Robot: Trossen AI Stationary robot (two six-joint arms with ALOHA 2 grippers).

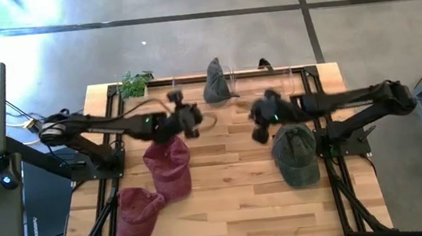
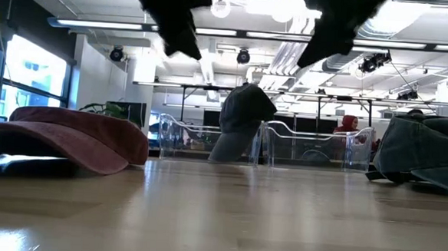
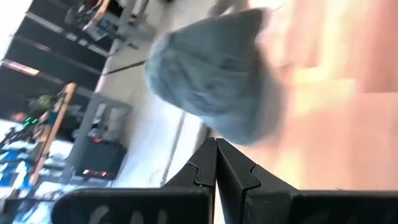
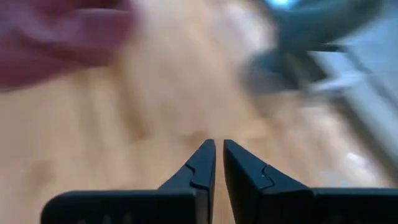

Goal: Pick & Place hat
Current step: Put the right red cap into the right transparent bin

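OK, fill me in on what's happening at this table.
Neither arm holds anything right now. The left gripper and right gripper both hang shut over the middle of the table. A grey hat stands at the far edge by the clear bins, two red hats lie on the left, and a green hat lies on the right.

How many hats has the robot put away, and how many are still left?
One grey hat already sits in the clear tray at the table's far edge. Nothing is in hand: the left tool is shut and empty, and the right tool holds nothing. Left: two red hats and the green cap.
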